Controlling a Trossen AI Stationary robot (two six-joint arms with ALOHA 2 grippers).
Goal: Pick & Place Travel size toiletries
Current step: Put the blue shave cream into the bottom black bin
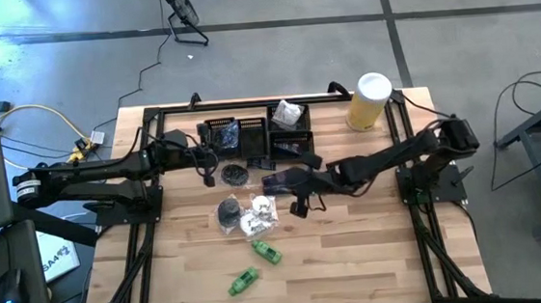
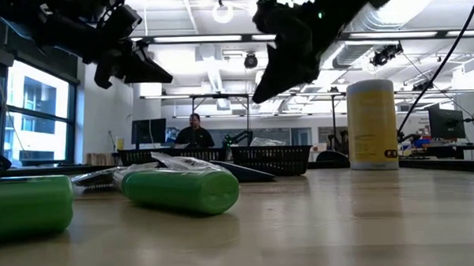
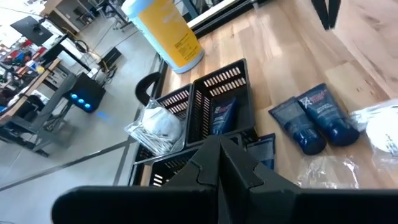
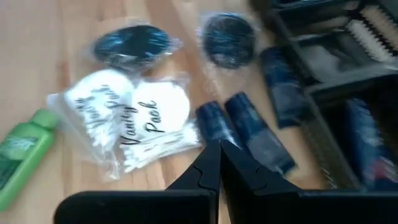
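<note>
The toiletries lie mid-table: two green tubes (image 1: 266,252) (image 1: 244,281), white "Vanity Pack" sachets (image 4: 124,118), two round black pieces (image 4: 130,43) (image 4: 229,37) and a pair of navy tubes (image 4: 249,134). One navy tube (image 3: 221,118) and a white packet (image 3: 158,124) sit in the black trays (image 1: 250,134). My left gripper (image 1: 208,174) hovers shut and empty at the trays' near side. My right gripper (image 1: 299,205) hangs shut and empty above the table, just over the navy tubes and sachets.
A large yellow cylinder with a white lid (image 1: 368,100) stands at the far right of the table. The mesh trays line the far edge. Bare wood shows along the near edge (image 1: 357,270) and on the right. A person (image 2: 194,130) sits far behind the table.
</note>
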